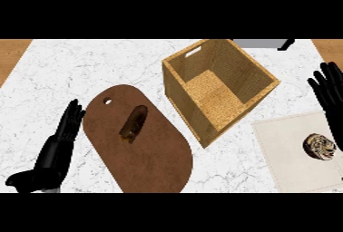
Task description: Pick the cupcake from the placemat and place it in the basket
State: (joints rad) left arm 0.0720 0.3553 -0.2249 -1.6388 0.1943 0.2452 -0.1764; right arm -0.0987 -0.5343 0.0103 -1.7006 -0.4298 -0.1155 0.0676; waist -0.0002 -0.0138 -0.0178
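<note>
Left robot hand (57,147) open by board (144,145); right robot hand (331,97) open, seemingly just beside cupcake (320,146)

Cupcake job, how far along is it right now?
Nothing looks done yet. The cupcake lies on the pale placemat at the right, and the basket beside it holds nothing. In hand: the right hand is open above the cupcake, not gripping it. The left hand is open beside the cutting board. Left: grasp, lift, place in basket.

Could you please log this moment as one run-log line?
cupcake: on placemat | basket: empty | right hand: open, above cupcake | left hand: open
</note>
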